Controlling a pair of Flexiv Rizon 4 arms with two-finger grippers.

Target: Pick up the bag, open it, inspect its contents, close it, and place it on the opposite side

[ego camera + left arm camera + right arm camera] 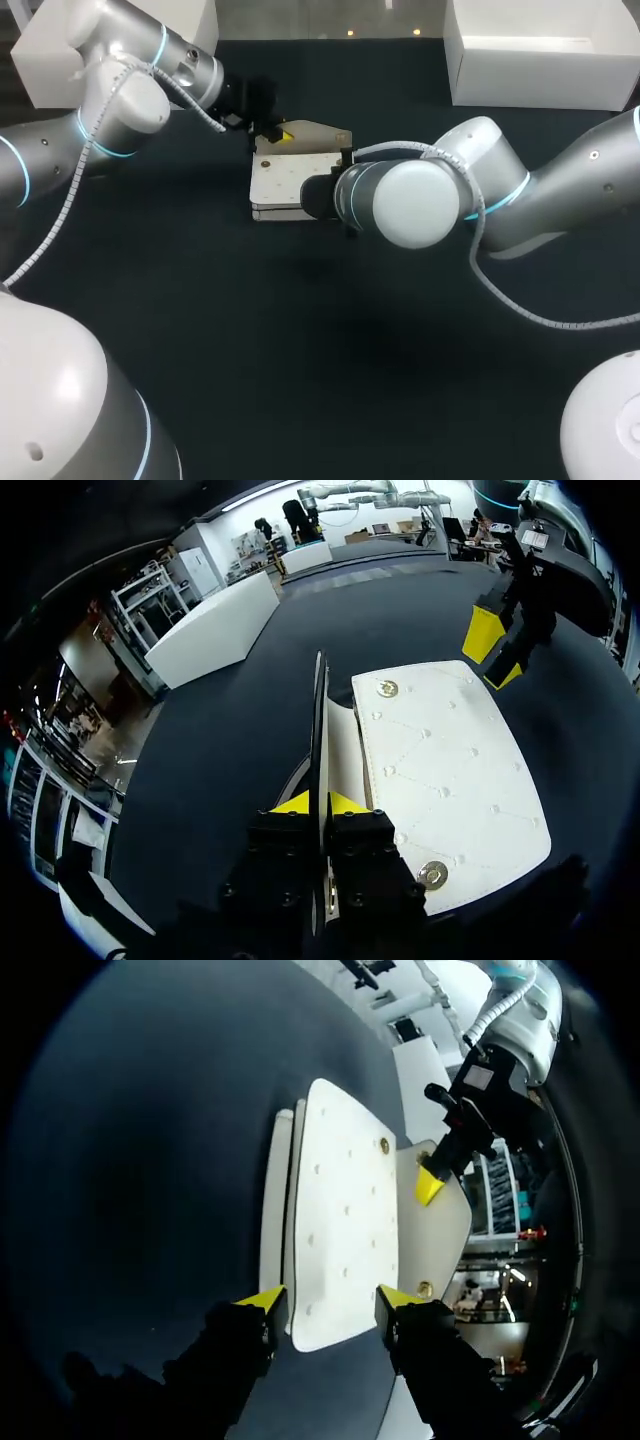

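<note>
A white studded bag (285,185) lies flat on the dark table (300,330), its flap (318,134) lifted at the far side. My left gripper (320,802) is shut on the flap's thin edge (320,715), and the bag's body (445,780) lies beside it with snap buttons showing. In the head view the left gripper's yellow tip (280,133) shows at the flap. My right gripper (330,1298) stands open, with the near end of the bag (345,1210) between its spread fingers. In the head view its own wrist hides it.
A white box (540,50) stands at the back right of the table. Another white box (60,50) is at the back left. Dark bare table surface extends in front of the bag.
</note>
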